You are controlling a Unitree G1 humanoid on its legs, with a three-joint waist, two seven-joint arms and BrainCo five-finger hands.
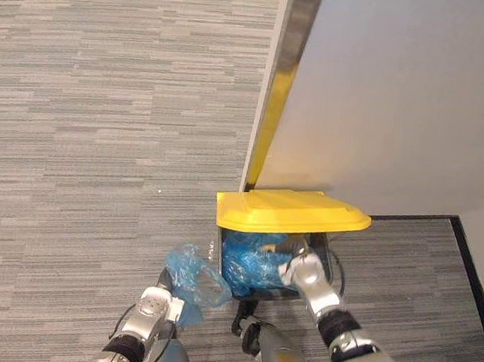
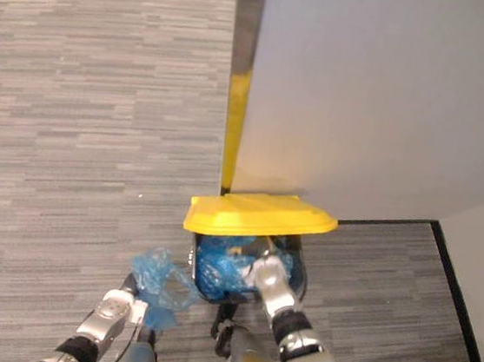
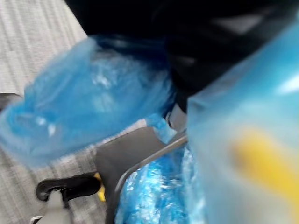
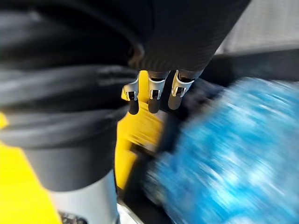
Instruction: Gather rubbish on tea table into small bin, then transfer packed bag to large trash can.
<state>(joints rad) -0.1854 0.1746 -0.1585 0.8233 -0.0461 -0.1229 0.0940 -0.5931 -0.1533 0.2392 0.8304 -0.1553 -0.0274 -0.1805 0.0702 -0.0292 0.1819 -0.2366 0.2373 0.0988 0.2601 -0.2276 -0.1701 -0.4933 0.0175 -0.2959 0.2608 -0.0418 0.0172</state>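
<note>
Released now, crumpled blue plastic bag (image 1: 198,279) clutched by left robot hand (image 1: 153,307) would miss the yellow-lidded black trash can (image 1: 291,211) beside it.

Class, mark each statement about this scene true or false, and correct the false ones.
1. The lid of the trash can is yellow. True.
2. The trash can is empty. False: a blue bag lies in it.
3. The right robot hand reaches into the trash can. True.
4. The loose blue plastic at the left robot hand lies inside the can. False: it is outside, left of the can, above the carpet.
</note>
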